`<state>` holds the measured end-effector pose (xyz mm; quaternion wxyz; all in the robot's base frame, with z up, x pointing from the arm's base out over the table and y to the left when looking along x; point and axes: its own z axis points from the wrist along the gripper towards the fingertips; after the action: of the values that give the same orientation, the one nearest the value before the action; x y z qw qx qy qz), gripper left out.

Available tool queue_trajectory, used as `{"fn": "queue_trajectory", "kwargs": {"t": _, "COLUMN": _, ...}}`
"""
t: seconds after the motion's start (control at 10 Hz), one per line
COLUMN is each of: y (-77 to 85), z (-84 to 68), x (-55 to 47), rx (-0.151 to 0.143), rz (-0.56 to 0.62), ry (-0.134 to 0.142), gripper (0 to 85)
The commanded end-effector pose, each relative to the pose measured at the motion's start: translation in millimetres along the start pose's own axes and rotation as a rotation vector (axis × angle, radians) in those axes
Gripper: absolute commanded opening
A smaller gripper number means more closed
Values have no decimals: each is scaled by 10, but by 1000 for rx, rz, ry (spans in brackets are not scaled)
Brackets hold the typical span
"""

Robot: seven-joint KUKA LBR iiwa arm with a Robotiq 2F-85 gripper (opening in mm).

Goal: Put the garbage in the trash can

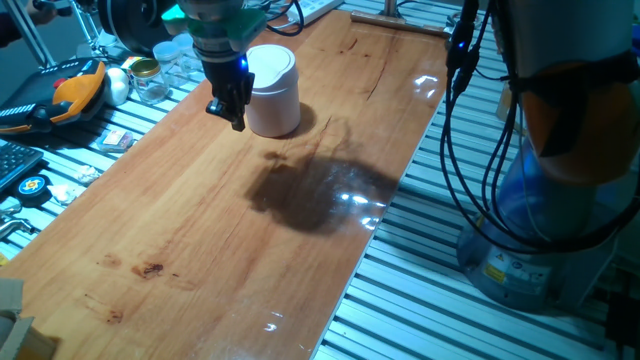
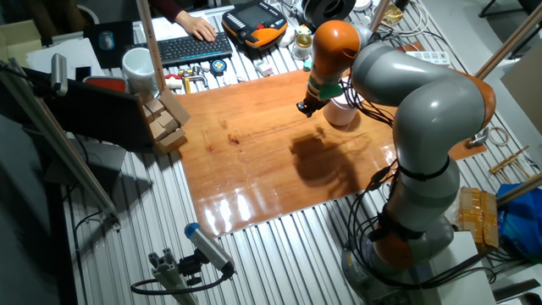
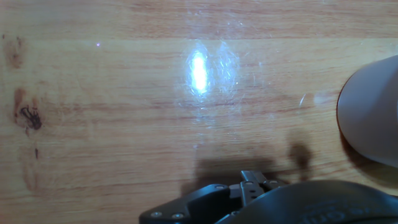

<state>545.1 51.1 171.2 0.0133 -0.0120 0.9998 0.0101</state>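
Observation:
The trash can is a small white bin with a domed lid, standing on the far part of the wooden table. It also shows in the other fixed view, and its rim shows at the right edge of the hand view. My gripper hangs just left of the bin, well above the wood, with its dark fingers pointing down. It also shows in the other fixed view. The fingers read as one dark mass, and the jaws are shut. No crumpled white wad of garbage shows in any view.
Clear glass jars, an orange-and-black handset and small tools lie off the table's left edge. Wooden blocks, a white mug and a keyboard are at the left side. Cables hang to the right.

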Motion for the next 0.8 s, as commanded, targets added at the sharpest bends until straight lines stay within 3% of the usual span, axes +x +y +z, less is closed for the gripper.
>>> {"fn": "queue_trajectory", "kwargs": {"t": 0.0, "y": 0, "z": 1, "x": 0, "rx": -7, "rz": 1, "ry": 0, "gripper": 0}}
{"fn": "queue_trajectory", "kwargs": {"t": 0.7, "y": 2, "z": 3, "x": -1, "rx": -12, "rz": -19, "ry": 9, "gripper": 0}}
